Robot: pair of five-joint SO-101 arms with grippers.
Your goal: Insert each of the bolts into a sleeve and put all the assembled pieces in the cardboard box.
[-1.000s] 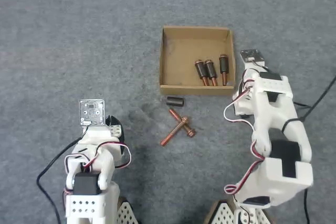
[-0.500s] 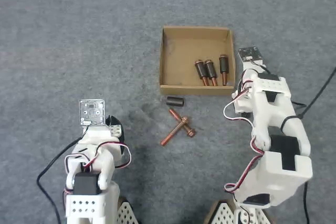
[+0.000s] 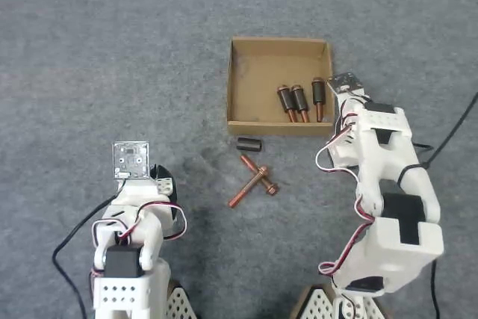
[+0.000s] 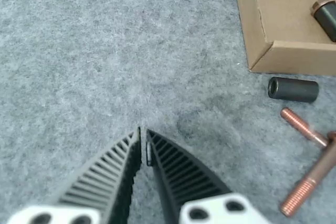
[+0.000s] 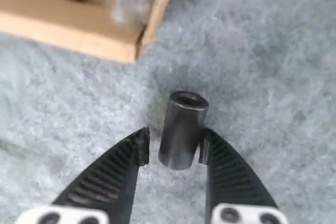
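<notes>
**Right gripper open around a sleeve by the box corner; left gripper closed and empty**

High view. The cardboard box [image 3: 272,126] sits on the grey felt surface [image 3: 112,65]. Three assembled pieces [image 3: 300,100] lie side by side in its right half. Their long axes run front to back, with the dark sleeves toward the far wall and the copper shanks toward the near wall. Just in front of the near wall lies the loose sleeve [image 3: 249,143], long axis left to right. Nearer the arms, two bolts [image 3: 258,175] lie crossed and touching, both heads at the right-hand ends. The right arm [image 3: 381,162] extends to the box's right near corner. The left arm [image 3: 134,207] is well apart from the parts.

Left wrist view. The left gripper [image 4: 143,137] has its fingers pressed together with nothing between them (tips over bare felt). The loose sleeve lies side-on near the box corner.

Right wrist view. The right gripper [image 5: 174,135] has its fingers spread. The second sleeve [image 5: 182,124] sits between them, its long axis parallel to the fingers and its open bore facing the box corner. One finger is at its wall, and a narrow gap shows on the other side.
</notes>
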